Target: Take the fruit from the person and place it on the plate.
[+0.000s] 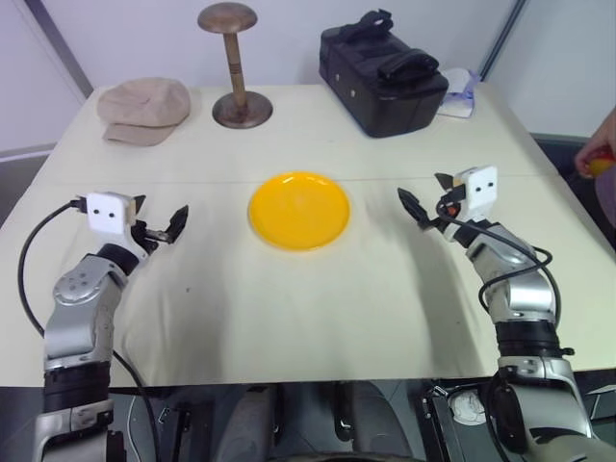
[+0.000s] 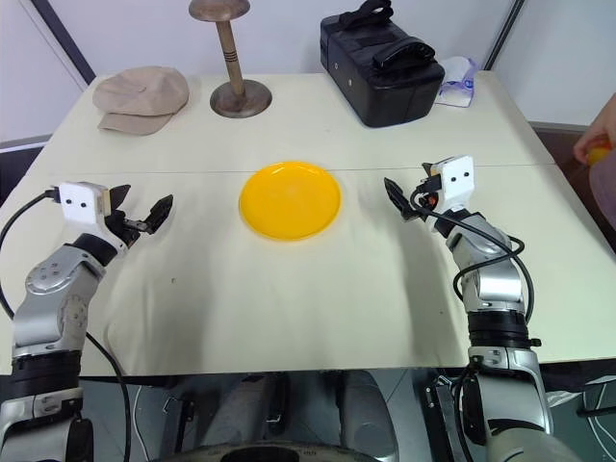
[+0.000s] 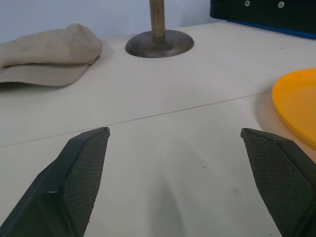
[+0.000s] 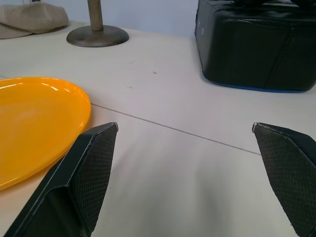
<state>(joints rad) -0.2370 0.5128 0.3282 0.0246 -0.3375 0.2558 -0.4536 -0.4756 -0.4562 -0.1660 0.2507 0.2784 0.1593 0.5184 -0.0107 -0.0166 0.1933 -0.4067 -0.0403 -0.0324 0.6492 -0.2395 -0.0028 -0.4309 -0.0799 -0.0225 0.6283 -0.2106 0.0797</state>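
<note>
Both black two-fingered grippers, left [image 1: 159, 227] and right [image 1: 426, 199], hover spread and empty beside the round bright yellow plate [image 1: 299, 210] at frame centre, so the handover seems unstarted: next, the right must reach the person's hand [image 1: 599, 154] holding the yellow-orange fruit [image 1: 601, 166] at the right edge.

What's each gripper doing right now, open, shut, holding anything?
Left gripper: jaws open, empty, above the table.
Right gripper: jaws open, empty, beside the plate.
</note>
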